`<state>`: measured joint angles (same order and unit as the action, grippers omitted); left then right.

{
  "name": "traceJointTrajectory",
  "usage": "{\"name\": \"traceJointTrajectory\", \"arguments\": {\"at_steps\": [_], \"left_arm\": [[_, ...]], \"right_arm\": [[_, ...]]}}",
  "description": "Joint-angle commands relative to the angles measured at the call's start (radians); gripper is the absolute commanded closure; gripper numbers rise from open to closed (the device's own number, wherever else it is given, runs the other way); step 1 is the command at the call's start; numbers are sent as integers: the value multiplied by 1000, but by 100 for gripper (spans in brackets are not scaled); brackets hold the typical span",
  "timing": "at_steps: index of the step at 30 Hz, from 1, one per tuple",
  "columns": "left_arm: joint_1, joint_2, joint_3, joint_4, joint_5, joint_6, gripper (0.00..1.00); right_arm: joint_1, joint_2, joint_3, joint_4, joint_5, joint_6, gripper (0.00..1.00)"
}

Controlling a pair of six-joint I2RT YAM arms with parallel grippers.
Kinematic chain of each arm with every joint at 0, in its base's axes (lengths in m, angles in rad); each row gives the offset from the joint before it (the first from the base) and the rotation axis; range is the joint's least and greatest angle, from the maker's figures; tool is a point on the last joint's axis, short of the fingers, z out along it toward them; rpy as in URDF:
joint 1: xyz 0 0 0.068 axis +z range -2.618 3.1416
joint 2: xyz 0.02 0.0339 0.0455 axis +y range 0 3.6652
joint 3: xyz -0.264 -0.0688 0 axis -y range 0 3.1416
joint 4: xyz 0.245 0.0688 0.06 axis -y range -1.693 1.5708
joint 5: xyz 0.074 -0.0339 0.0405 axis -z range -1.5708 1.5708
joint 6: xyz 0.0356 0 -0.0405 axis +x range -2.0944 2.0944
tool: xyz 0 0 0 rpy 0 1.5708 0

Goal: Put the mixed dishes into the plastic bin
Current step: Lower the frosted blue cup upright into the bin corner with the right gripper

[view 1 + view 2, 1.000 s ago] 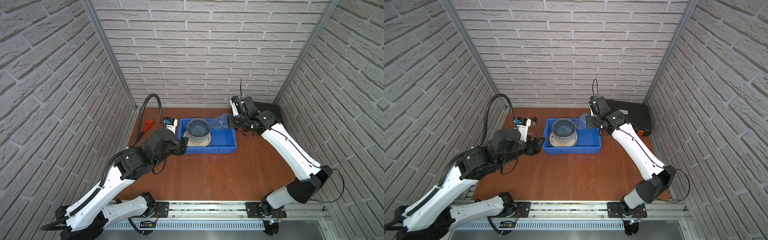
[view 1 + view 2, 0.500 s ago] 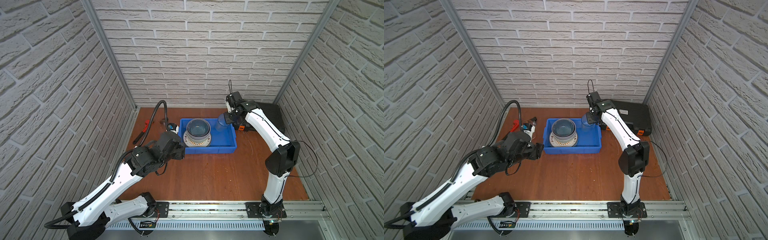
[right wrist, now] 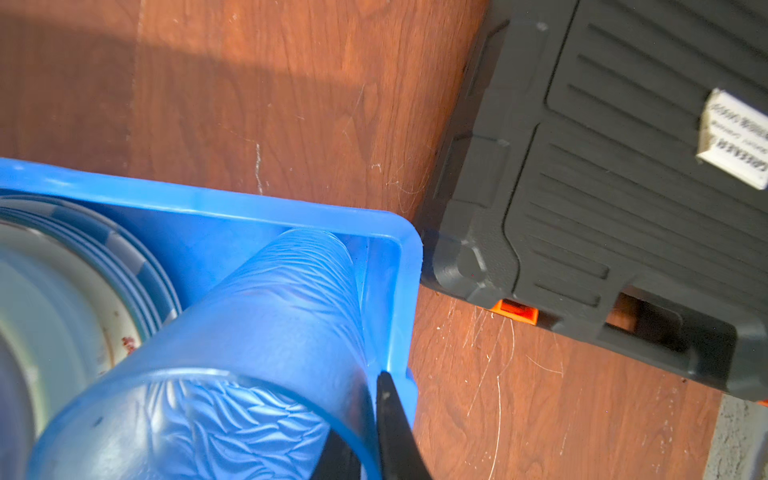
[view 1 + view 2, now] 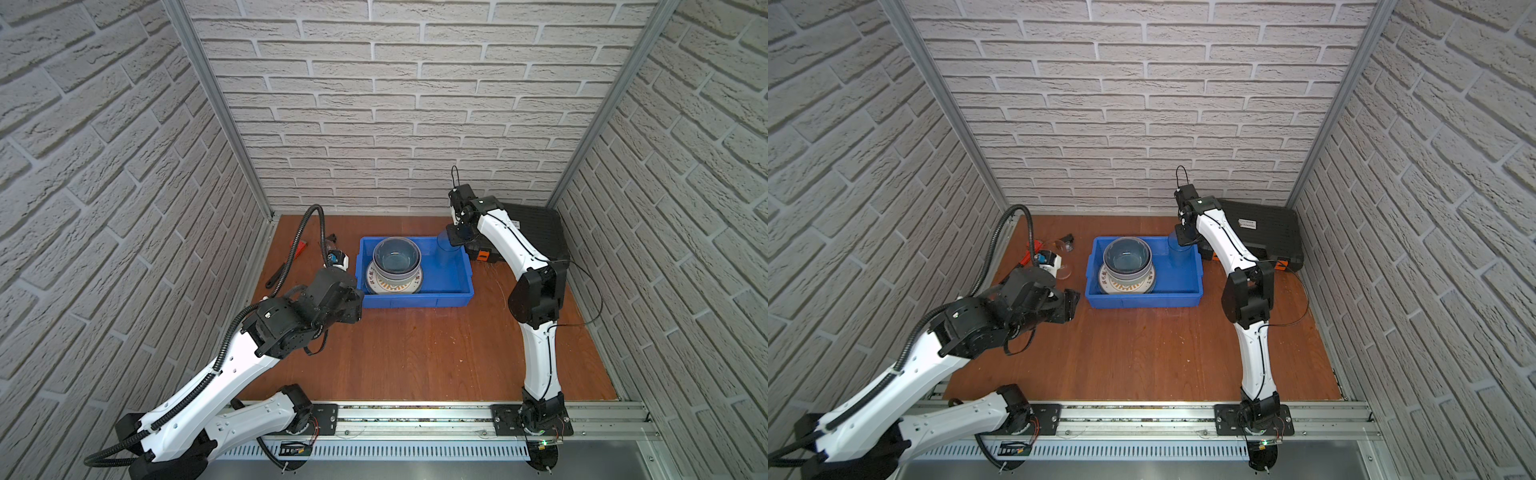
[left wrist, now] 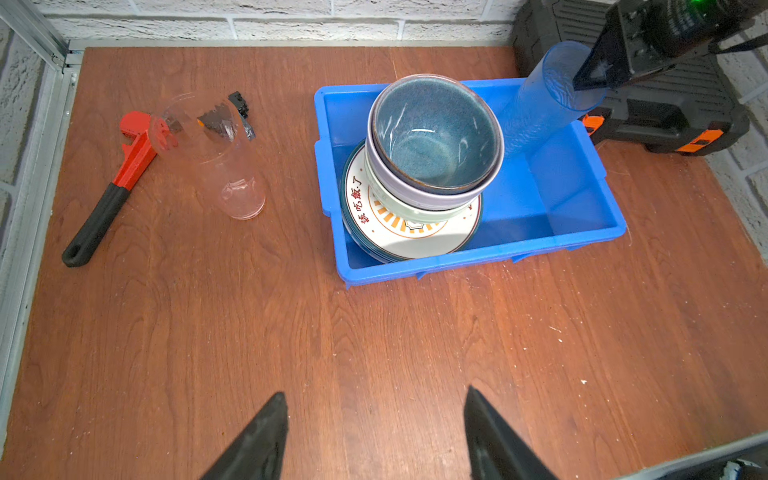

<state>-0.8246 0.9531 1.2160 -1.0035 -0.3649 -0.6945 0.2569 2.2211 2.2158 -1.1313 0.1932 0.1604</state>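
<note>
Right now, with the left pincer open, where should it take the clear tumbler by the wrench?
Probably by the rim, from above, one finger inside: the clear tumbler seems to stand upright, mouth open, and the red wrench lies close beside it.

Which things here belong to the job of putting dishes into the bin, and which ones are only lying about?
Belong to the job: blue bin; stacked plates; nested bowls; blue tumbler, tilted into the bin; clear tumbler, on the table.
Only lying about: red wrench; black tool case.
</note>
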Motion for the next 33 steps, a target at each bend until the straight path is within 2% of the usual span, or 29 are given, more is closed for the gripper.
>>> {"name": "traceJointTrajectory", "arguments": {"at_steps": [1,7,17,23,33], "left_arm": [[7,-24,-14,-26,-26,-15,33],[13,-30,-16,-35,-26,-15,33],[13,-21,-18,-35,-17,-18,33],[20,-29,-25,-41,-22,-16,33],[134,-22,-49,-25,44,10,29]], "right_arm": [[-11,-9,31,0,-5,9,94],[-31,13,31,5,0,23,94],[-44,25,32,50,-13,55,77],[-46,10,31,70,-27,67,71],[-45,-85,30,77,-94,75,69]]}}
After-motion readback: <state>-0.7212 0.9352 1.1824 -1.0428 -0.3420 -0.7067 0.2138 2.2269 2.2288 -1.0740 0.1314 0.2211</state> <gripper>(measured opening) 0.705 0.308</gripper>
